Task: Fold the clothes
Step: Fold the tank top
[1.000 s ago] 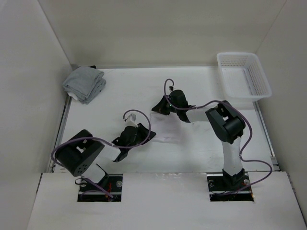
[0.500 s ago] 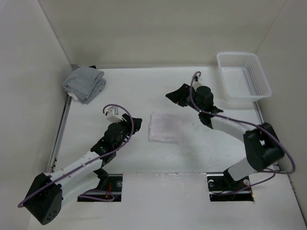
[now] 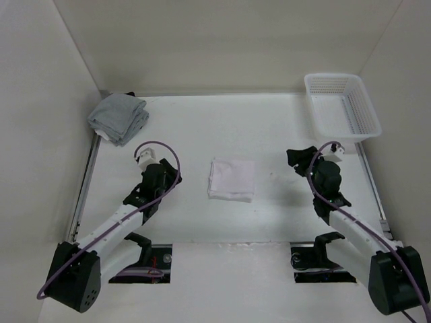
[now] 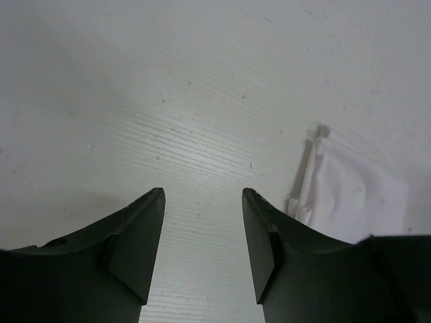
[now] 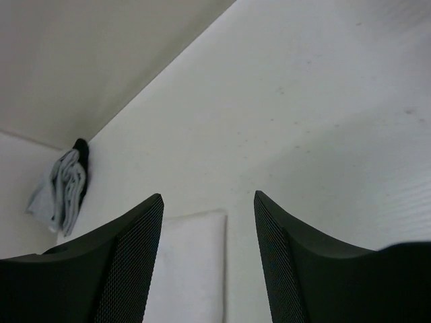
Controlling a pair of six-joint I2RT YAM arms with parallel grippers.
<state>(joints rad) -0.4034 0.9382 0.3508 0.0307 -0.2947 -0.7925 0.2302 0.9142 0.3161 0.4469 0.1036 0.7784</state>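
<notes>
The clothes (image 3: 231, 180) lie as a flat, white, folded rectangle in the middle of the table. My left gripper (image 3: 163, 176) hovers to their left, apart from them and open. In the left wrist view the gripper (image 4: 203, 195) has bare table between its fingers, and a corner of the clothes (image 4: 350, 202) shows to the right. My right gripper (image 3: 295, 161) is off to the right of the clothes, also open. Seen from the right wrist, that gripper (image 5: 209, 196) holds nothing, and the clothes (image 5: 192, 266) lie farther off on the table.
A grey cloth bundle (image 3: 119, 116) sits in the far left corner and also shows in the right wrist view (image 5: 64, 188). A white plastic basket (image 3: 333, 76) stands at the far right. White walls enclose the table on three sides.
Both grippers were down at the clothes a second ago. They have opened, let go and drawn back, the left one leftward and the right one rightward. The clothes stay folded.
</notes>
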